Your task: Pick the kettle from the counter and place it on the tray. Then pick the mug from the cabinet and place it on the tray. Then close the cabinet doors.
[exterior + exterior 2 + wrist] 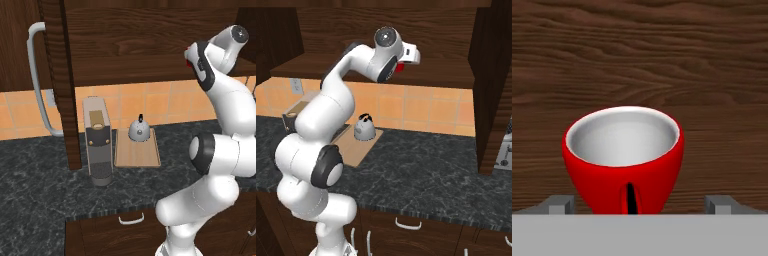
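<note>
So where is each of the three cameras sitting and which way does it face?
Left base view: behind the arm's left, facing the counter, kettle on tray; arm at right.
Right base view: behind the arm's right, facing the same kettle and tray; arm at left.
Hand view: on the hand, facing the red mug between the open tool's fingertips.
Both base views share kettle, tray, counter.
</note>
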Motion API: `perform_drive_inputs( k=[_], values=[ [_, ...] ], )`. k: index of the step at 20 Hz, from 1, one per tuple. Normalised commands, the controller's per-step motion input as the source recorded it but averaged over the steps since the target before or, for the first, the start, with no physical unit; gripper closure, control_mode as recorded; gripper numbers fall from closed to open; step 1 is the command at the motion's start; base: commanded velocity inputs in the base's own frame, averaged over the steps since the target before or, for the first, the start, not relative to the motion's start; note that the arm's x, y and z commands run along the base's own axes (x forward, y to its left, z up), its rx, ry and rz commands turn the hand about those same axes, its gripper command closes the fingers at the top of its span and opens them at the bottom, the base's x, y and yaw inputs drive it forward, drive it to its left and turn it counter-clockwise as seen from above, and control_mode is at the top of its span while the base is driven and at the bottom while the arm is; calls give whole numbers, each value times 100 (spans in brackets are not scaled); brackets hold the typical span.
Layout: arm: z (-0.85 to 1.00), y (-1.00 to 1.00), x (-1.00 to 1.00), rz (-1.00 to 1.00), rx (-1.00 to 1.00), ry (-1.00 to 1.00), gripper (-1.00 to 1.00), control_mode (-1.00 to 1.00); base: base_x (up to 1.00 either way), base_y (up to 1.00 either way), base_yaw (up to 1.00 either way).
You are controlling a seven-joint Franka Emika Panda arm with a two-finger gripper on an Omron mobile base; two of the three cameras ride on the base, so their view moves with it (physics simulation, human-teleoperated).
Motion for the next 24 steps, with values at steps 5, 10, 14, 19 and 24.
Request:
perform_drive_inputs(
  k=[5, 10, 14, 19, 24],
  values=[
    [0, 0, 8, 0, 0, 0, -100, -100, 0, 0, 0],
    [0, 0, 2, 0, 0, 0, 100, -100, 0, 0, 0],
    [-1, 0, -1, 0, 0, -3, 100, -100, 0, 0, 0],
    [-2, 0, -2, 0, 0, -3, 100, -100, 0, 0, 0],
    [-2, 2, -4, 0, 0, -7, 100, -100, 0, 0, 0]
  ],
)
